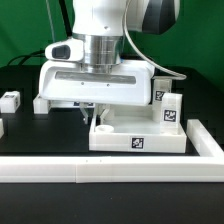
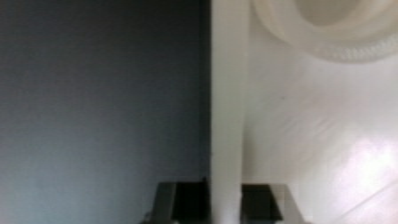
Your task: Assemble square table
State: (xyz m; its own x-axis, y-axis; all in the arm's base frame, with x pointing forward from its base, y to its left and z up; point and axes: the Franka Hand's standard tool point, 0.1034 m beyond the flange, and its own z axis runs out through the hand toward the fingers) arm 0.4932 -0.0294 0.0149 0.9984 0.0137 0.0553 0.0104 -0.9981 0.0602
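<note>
The square table's white slab [image 1: 135,133] lies on the black table just behind the front wall, with a tag on its near side. My gripper [image 1: 88,109] points straight down at the slab's edge on the exterior view's left. In the wrist view the two dark fingers [image 2: 178,203] stand on either side of the slab's thin rim [image 2: 221,120], shut on it. A round corner socket [image 2: 334,25] shows further along the slab. Two tagged legs stand upright on the slab's corners at the exterior view's right. Another leg [image 1: 10,100] lies loose at the left.
The long white border wall [image 1: 100,168] runs along the front and turns back at the exterior view's right [image 1: 207,140], close to the slab. Black tabletop [image 1: 40,130] lies to the left of the slab. A green backdrop hangs behind the arm.
</note>
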